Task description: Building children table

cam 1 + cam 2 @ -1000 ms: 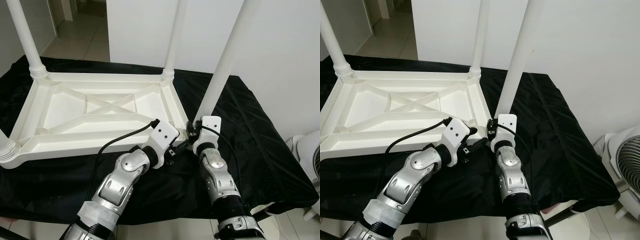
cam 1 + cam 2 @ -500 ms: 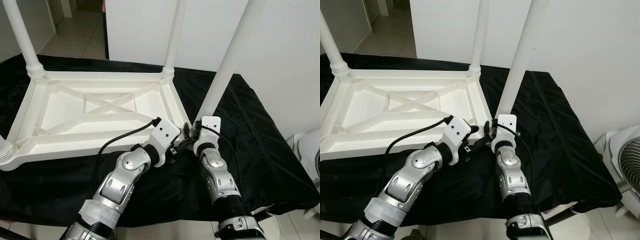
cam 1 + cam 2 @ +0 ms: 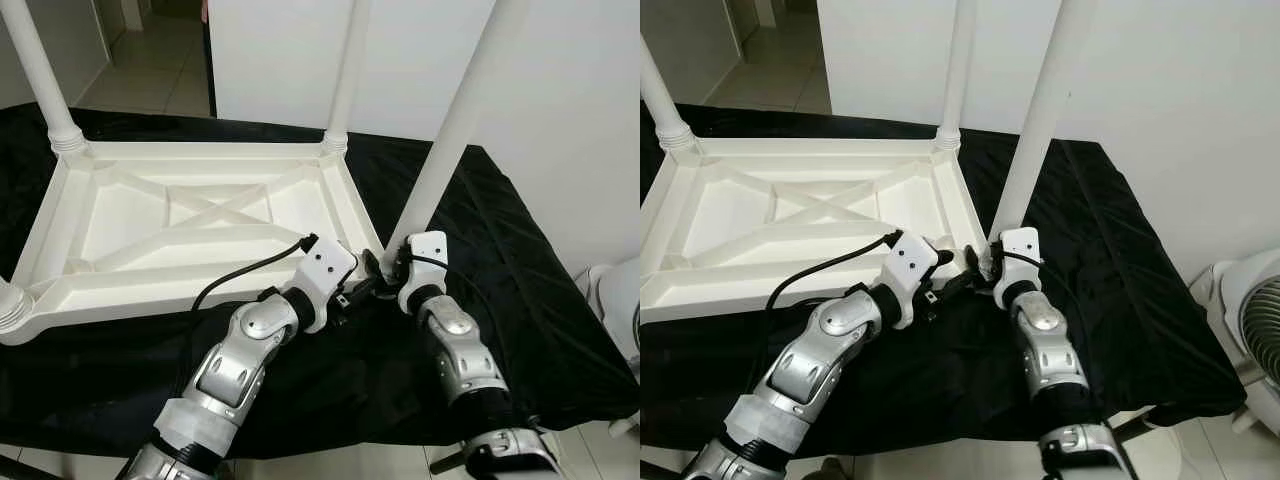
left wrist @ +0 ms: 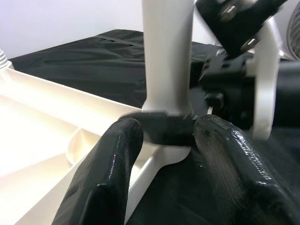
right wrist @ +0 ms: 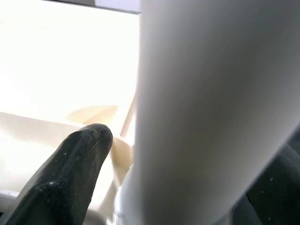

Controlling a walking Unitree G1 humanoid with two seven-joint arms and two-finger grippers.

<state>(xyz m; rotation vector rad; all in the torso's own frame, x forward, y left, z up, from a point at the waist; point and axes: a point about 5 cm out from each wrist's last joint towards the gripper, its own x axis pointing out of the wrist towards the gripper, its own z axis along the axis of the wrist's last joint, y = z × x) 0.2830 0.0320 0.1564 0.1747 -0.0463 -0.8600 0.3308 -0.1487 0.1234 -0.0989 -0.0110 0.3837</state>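
Table top (image 3: 200, 215): upside down, left-center of frame
Right gripper (image 5: 140, 197): open around white leg (image 3: 455, 120)
Left gripper (image 4: 164, 154): open, flanking leg base

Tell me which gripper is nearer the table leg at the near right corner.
Right. The right gripper has the table leg between its fingers near the base; the left gripper sits just beside that base, fingers open toward the corner socket.

Home interior: tiled floor (image 3: 150, 70), white walls (image 3: 560, 110), doorway to hallway, fan (image 3: 1250, 340) at side.
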